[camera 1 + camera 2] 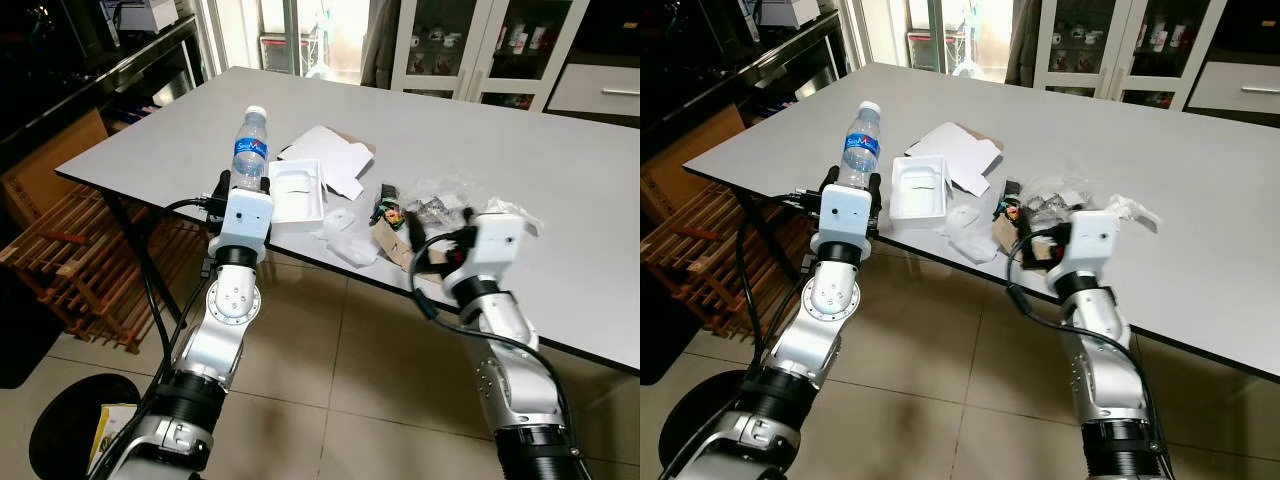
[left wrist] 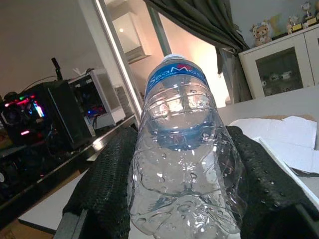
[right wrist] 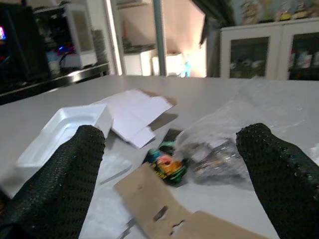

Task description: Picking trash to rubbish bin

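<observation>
Holding: the left gripper (image 1: 247, 186) is closed around a clear plastic water bottle (image 1: 250, 146), one black finger on each side of its lower body, as the left wrist view shows plainly.
Bottle axis: upright, cap up, blue label above the fingers; it is held at the near edge of the grey table (image 1: 560, 180), and its base is lifted off the top.
Right gripper: the right gripper (image 3: 169, 164) has its fingers spread wide and empty, level with the table edge and aimed at the litter.
Litter ahead of the right jaws: a brown cardboard scrap (image 3: 164, 211) lies nearest, on the table near its edge; just beyond it a small colourful wrapper (image 3: 167, 167) and a crumpled clear bag (image 3: 219, 159).
Further left: a white tray (image 1: 297, 190) and a flattened white carton (image 1: 330, 155), between the two arms.
Bin: a round black shape (image 1: 75, 425) on the floor at the robot's left is probably the rubbish bin.
Coming move: likely carrying the bottle down and left toward that bin; the left arm is the nearer one.
</observation>
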`<state>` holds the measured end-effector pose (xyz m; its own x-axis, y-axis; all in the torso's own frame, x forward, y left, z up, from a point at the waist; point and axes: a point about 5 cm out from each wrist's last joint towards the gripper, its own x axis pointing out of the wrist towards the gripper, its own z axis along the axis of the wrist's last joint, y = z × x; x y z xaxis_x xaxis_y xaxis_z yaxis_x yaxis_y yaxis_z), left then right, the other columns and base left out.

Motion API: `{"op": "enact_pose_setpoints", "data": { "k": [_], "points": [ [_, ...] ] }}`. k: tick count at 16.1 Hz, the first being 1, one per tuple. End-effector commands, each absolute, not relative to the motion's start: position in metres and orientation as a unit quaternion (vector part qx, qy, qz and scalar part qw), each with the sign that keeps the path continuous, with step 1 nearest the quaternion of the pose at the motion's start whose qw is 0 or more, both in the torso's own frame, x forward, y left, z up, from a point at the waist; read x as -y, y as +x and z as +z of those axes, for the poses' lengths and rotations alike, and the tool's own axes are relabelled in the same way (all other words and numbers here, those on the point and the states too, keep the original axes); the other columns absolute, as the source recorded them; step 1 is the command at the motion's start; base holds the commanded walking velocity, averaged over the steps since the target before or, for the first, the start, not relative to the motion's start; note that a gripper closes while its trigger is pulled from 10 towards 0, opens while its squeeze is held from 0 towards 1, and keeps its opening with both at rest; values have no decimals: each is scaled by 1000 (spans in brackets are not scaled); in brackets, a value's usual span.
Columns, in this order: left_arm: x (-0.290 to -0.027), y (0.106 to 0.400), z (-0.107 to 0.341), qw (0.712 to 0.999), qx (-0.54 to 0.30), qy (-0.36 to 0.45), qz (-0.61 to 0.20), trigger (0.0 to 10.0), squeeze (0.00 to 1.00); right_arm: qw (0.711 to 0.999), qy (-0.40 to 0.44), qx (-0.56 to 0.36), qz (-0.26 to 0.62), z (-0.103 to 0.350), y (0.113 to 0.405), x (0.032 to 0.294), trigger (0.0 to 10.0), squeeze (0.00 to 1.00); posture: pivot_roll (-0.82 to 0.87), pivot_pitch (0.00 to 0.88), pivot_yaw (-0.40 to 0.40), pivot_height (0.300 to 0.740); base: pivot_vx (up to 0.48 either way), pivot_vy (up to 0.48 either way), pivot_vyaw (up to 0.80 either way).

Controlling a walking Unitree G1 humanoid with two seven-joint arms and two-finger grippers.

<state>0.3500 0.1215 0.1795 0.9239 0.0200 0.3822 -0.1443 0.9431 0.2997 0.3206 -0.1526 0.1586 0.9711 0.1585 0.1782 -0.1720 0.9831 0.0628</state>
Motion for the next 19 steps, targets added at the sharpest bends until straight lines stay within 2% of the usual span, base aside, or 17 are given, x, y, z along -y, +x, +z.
{"op": "enact_pose_setpoints", "data": {
  "k": [1,5,11,19],
  "points": [
    [-123,348,177,969,181,163,43,10000,0,991,42,87,97,161,319,151,10000,0,-127,72,55,740,0,0,0],
    [-123,344,172,975,175,136,15,10000,0,982,42,85,165,160,312,138,10000,0,-115,76,46,740,0,0,0],
    [-122,337,165,978,171,114,-12,10000,0,979,49,80,183,161,312,131,10000,0,-105,74,45,740,0,0,0],
    [-123,336,160,982,161,103,-8,10000,0,980,41,72,179,157,314,129,10000,0,-105,63,48,740,0,0,0]
  ]
}}
